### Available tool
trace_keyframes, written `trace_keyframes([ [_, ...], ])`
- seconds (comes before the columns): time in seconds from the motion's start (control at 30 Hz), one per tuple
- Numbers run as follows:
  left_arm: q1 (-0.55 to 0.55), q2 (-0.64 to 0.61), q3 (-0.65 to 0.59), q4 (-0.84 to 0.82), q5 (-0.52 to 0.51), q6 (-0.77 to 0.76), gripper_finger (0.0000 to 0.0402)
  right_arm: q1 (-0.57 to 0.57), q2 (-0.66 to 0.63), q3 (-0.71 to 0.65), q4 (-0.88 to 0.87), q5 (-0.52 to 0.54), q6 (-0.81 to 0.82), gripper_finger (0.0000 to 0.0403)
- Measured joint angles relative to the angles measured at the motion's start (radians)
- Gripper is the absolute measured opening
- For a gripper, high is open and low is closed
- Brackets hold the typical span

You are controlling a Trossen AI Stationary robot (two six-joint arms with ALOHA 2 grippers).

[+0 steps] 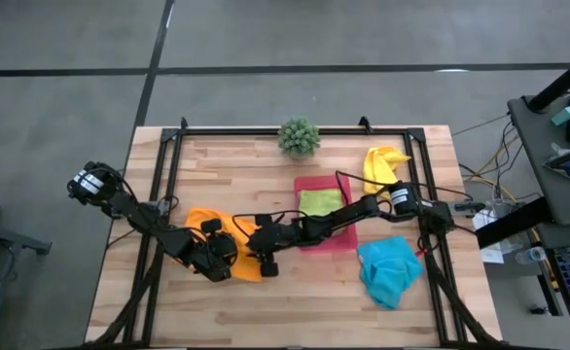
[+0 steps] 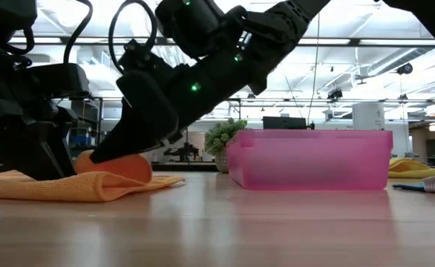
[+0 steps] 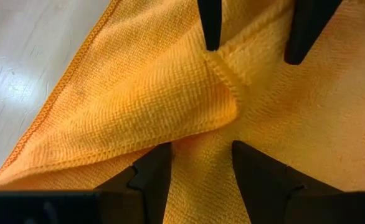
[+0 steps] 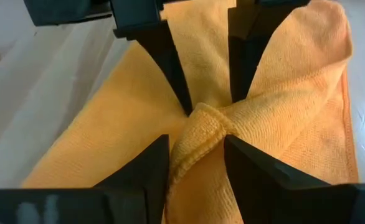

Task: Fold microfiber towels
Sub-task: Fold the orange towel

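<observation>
orange towel: nubbly matt cloth, stitched hem | table: smooth wood planks | tray: translucent plastic

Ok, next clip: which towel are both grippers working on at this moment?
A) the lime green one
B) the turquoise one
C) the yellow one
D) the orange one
D: the left gripper and the right gripper meet over the orange towel in the high view, and both wrist views show only orange cloth between the fingers; the turquoise towel, yellow towel and lime green towel lie apart from them.
</observation>
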Motion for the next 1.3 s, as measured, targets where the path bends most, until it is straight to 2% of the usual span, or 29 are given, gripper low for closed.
trace_keyframes([
  [0.17, 0.000, 0.000, 0.000, 0.000, 0.000, 0.000, 0.0155, 0.000, 0.000, 0.016, 0.002, 0.009, -0.028, 0.0144],
  [0.33, 0.000, 0.000, 0.000, 0.000, 0.000, 0.000, 0.0155, 0.000, 0.000, 0.022, -0.006, 0.099, -0.066, 0.0144],
  [0.53, 0.000, 0.000, 0.000, 0.000, 0.000, 0.000, 0.0155, 0.026, 0.000, 0.021, -0.054, 0.002, -0.096, 0.0144],
  [0.8, 0.000, 0.000, 0.000, 0.000, 0.000, -0.001, 0.0155, 0.008, 0.000, 0.042, -0.051, 0.076, -0.129, 0.0144],
  [1.03, 0.000, 0.000, 0.000, 0.000, -0.001, 0.000, 0.0155, -0.026, 0.007, 0.042, -0.039, 0.066, -0.136, 0.0144],
  [1.17, 0.000, 0.000, 0.000, 0.000, -0.005, 0.000, 0.0155, -0.035, 0.047, 0.042, -0.037, -0.007, -0.125, 0.0144],
  [1.3, 0.000, 0.000, 0.000, 0.000, -0.005, 0.000, 0.0155, -0.030, 0.056, 0.043, -0.065, -0.018, -0.123, 0.0144],
])
